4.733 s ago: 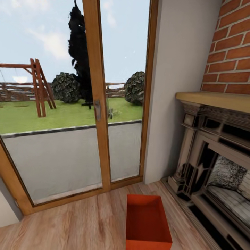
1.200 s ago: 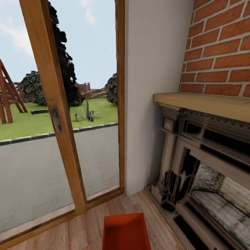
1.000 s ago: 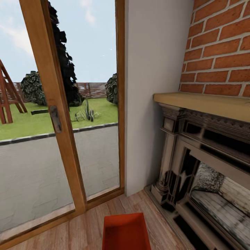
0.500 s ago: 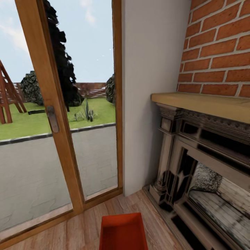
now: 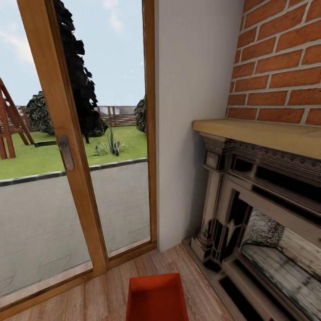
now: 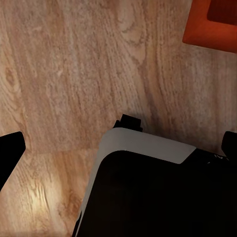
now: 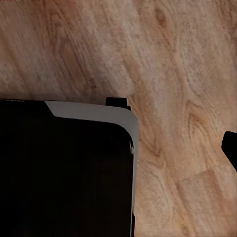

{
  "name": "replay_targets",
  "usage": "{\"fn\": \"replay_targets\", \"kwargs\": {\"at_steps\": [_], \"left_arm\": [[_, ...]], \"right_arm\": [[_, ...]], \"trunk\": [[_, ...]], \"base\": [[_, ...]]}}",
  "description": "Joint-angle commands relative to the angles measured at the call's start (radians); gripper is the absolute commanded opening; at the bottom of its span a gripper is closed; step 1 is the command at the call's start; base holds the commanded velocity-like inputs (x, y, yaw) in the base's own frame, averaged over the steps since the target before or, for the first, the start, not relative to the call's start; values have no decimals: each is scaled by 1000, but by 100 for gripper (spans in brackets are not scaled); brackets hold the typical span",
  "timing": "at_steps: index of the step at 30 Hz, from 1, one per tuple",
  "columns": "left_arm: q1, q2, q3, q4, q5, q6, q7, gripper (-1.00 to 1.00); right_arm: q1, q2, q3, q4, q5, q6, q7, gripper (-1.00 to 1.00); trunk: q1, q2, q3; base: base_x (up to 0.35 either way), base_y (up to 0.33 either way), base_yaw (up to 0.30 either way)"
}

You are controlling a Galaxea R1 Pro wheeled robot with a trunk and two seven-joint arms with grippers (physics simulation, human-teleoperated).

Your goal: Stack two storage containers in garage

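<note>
Nearest to us, both wrist views look straight down on the plank floor (image 7: 187,74) past the dark, grey-edged base (image 6: 148,192) of our own body, which suggests the arms hang low at our sides, as suits driving up rather than reaching. In the left wrist view two dark fingertips (image 6: 10,153) show at opposite edges, so the left pincer (image 6: 118,158) stands wide apart, holding nothing; in the right wrist view just one dark tip (image 7: 229,148) shows at the edge, and we cannot tell whether the right pincer is open or closed. A corner of a container (image 6: 213,22) sits on the planks near our base in the left wrist view. In the head view the container (image 5: 156,296) lies on the floor directly ahead, cut off by the lower edge, open side up, and its long axis seems to run away from us toward the wall (image 5: 191,111). Only one bin is in sight. Beyond it stand the glass door (image 5: 67,147) on the left and the fireplace (image 5: 263,209) under brick (image 5: 281,62) on the right, so we are in the living room, and we judge the pickup has not begun.
</note>
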Motion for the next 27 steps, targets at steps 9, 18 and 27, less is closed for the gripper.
{"fn": "replay_targets", "kwargs": {"at_steps": [9,18,27], "left_arm": [[-1,0,4,1,3,-4,2,100],[-1,-1,4,1,3,-4,2,100],[2,0,8,7,9,3,2,100]], "right_arm": [[-1,0,8,3,-12,-7,5,100],[-1,0,9,3,-10,-7,5,100],[-1,0,10,2,-10,-6,7,100]], "trunk": [[0,-1,-1],[0,-1,-1],[0,-1,-1]], "base": [[0,0,47],[0,0,26],[0,0,0]]}}
